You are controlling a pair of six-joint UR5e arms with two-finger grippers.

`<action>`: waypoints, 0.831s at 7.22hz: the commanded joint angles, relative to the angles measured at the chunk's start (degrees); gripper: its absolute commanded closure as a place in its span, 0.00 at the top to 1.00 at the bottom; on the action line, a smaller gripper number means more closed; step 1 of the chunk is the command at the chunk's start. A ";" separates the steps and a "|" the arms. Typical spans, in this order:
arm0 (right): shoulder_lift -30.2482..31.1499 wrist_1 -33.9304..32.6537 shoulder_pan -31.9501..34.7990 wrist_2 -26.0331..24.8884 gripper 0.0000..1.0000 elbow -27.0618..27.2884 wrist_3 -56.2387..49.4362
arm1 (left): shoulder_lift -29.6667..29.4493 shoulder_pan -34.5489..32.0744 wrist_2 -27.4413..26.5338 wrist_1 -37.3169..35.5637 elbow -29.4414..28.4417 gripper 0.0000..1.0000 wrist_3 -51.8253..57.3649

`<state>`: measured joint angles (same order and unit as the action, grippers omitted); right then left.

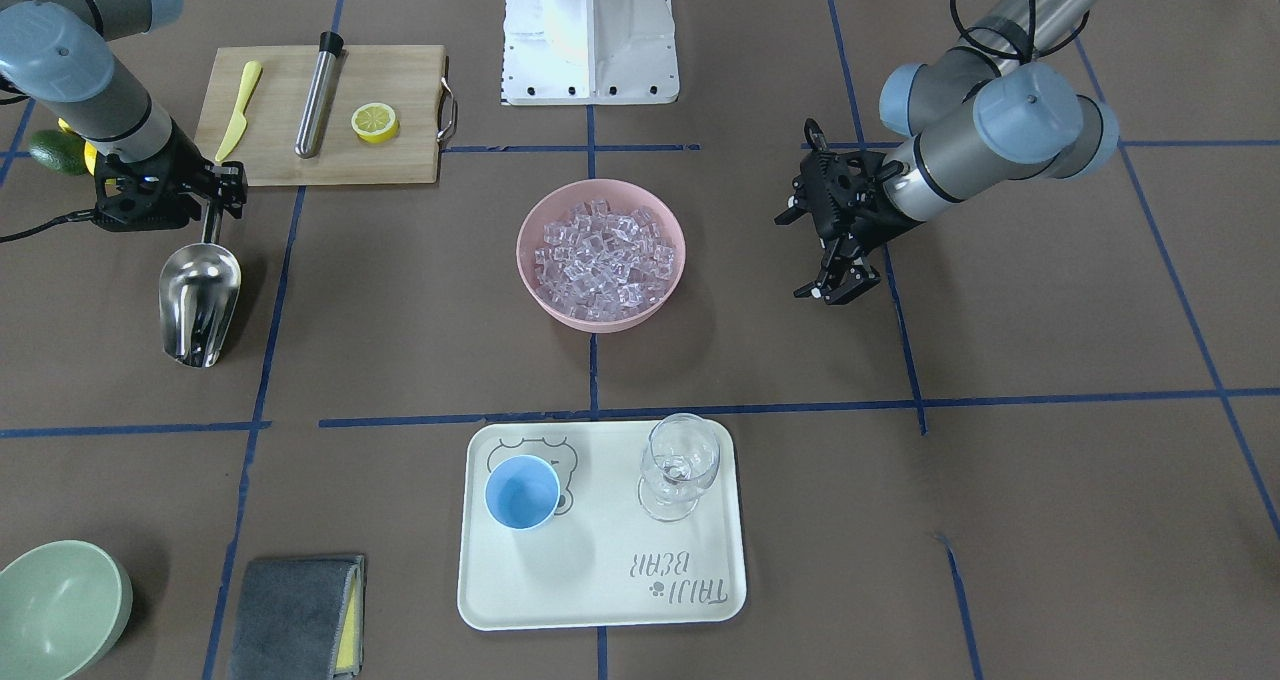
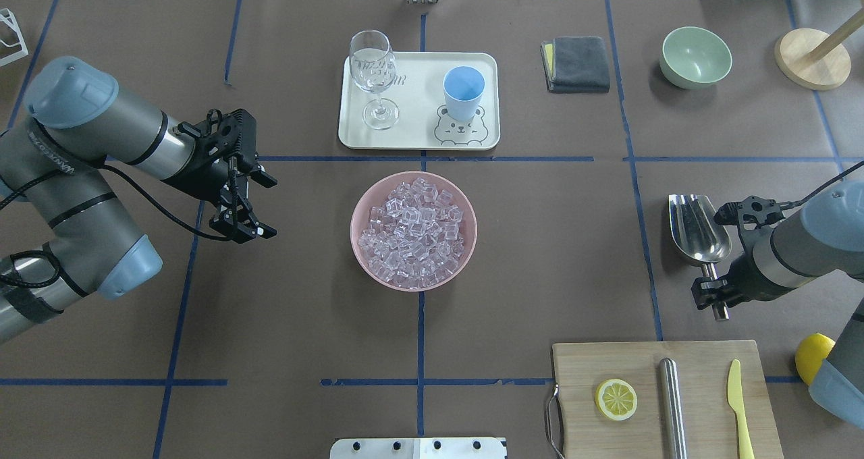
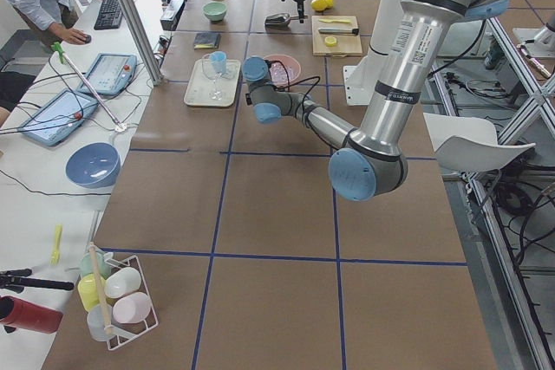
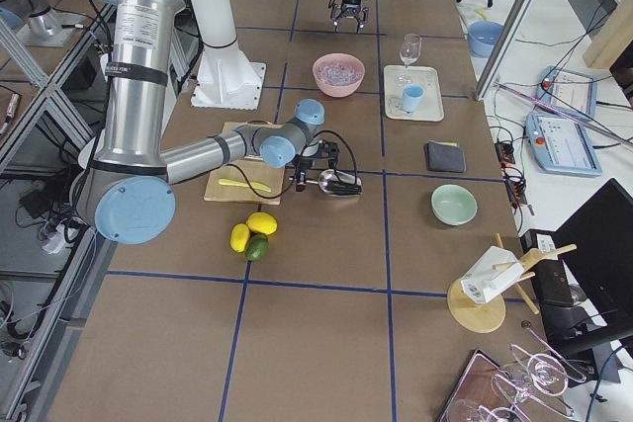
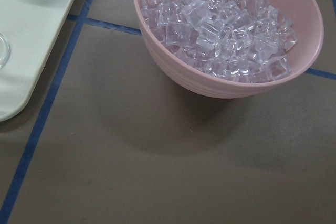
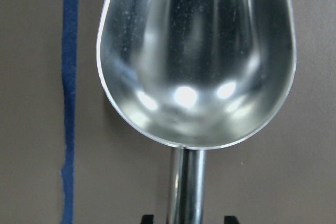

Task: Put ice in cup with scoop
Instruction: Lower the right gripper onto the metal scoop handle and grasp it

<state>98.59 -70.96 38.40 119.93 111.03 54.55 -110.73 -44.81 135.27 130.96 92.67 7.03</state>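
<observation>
- Two grippers were in view. The right gripper (image 2: pixel 712 293) sat astride the thin handle of the scoop (image 2: pixel 698 229). Its wrist view showed a sliver of table between each black finger and the handle, so I judged the jaws spread and not yet clamped.
- The left gripper (image 2: pixel 248 231) hovered beside the pink bowl (image 2: pixel 354 233) with its fingers parted and nothing between them.
- The scoop lay on the table by the cutting board (image 2: pixel 607 358), well apart from the bowl. Its trough faced up and was empty.
- The ice (image 2: pixel 413 233) was heaped in the pink bowl at the table's middle.
- The cup (image 2: pixel 464 91) stood upright and empty on the tray (image 2: pixel 418 74) beyond the bowl, with a stemmed glass (image 2: pixel 373 74) beside it.
- The scoop looked stiff, light and highly polished.
- Its round handle would probably be slippery and could roll between flat pads once the trough was loaded.
- A firm hold on the handle close to the trough seemed the best way to limit that twist.
- The cubes looked hard, slick and loose, so they would likely slide off a tilted trough all at once and bounce.
- The cup was small and probably light, with a mouth hardly wider than the trough, so a nudge could tip it.
</observation>
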 commanded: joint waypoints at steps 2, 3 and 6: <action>-0.16 0.03 0.00 0.12 0.19 -0.11 -0.15 | 0.07 -0.01 0.00 0.00 -0.03 1.00 0.09; -0.07 0.03 0.18 0.21 0.00 0.06 -0.15 | -0.10 0.07 -0.09 0.00 -0.12 1.00 0.09; -0.33 -0.05 7.36 0.74 0.00 4.43 0.73 | -0.28 0.16 -0.09 0.00 -0.56 1.00 0.00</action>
<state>98.34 -70.70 42.87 120.48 113.01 55.06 -110.96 -44.72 135.18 130.96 92.15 7.04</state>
